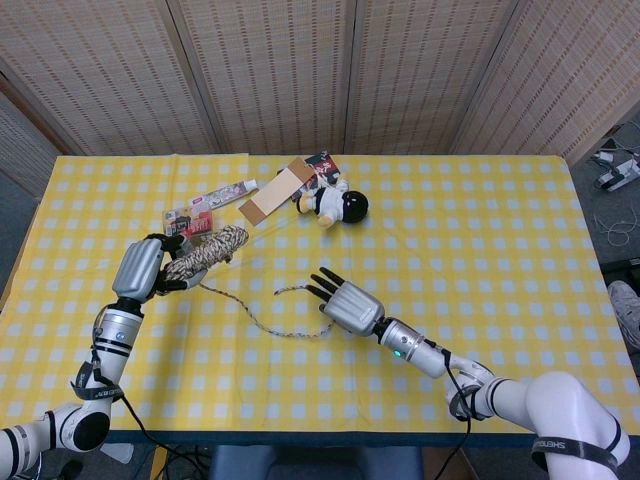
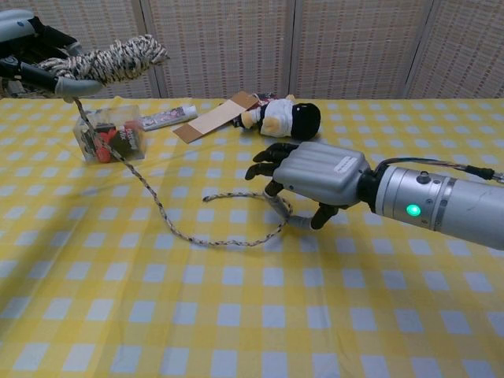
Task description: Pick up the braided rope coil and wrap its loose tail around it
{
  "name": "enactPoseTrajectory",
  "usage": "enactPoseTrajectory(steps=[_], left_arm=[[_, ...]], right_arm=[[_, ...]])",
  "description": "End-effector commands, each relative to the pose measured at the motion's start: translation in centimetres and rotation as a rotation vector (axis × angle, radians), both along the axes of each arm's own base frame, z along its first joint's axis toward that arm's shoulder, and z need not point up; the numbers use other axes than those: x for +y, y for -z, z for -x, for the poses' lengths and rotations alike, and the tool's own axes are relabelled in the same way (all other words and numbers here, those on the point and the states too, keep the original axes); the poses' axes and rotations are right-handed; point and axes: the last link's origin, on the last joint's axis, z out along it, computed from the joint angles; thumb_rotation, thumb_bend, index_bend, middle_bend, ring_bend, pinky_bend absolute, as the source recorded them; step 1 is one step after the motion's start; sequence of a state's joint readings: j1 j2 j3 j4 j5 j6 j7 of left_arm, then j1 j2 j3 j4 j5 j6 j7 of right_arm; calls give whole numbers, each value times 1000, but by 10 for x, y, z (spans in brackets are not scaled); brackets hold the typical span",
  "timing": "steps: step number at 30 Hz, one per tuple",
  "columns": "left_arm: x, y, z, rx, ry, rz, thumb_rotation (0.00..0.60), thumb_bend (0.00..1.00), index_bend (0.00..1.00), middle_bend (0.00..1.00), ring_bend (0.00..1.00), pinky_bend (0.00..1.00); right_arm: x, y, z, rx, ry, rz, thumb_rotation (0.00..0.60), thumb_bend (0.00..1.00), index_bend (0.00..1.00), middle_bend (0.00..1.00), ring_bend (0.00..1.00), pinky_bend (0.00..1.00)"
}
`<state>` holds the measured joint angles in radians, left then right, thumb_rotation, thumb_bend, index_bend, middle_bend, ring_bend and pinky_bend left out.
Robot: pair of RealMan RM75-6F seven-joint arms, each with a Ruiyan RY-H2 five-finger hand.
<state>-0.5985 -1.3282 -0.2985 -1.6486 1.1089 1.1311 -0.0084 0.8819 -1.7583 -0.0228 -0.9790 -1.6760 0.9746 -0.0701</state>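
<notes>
Rope tail (image 2: pixel 206 236) lay looped on the yellow checked table (image 1: pixel 480 230), curling under the right hand (image 2: pixel 311 175), whose thumb and fingers held it. Farther back, the left hand (image 1: pixel 143 267) gripped the rope coil (image 1: pixel 206 250) above the table, the tail hanging from it.
</notes>
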Motion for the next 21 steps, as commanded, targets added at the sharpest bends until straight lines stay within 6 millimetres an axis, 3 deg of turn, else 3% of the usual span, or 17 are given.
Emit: enactPoseTrajectory(steps=[1,7,11,21], left_arm=[[4,-3,1,5,-9,-12,508,250,720,687,558,271],[16,-10,1,45,-44,-43,524,250,720,687,558,271],[21,-8,-2,81,-57,-50,526,250,720,688,558,270],[25,24,-36,130,-19,8,509,250,720,689,558,271]], right_arm=[[0,-16,0,-44,7,22,600,368,611,135,0,0],[9,-48,-6,-110,-29,58,600,369,618,137,0,0],[13,-74,-21,-167,-62,90,600,369,620,137,0,0],[6,-142,-102,-313,-128,191,600,369,625,141,0,0]])
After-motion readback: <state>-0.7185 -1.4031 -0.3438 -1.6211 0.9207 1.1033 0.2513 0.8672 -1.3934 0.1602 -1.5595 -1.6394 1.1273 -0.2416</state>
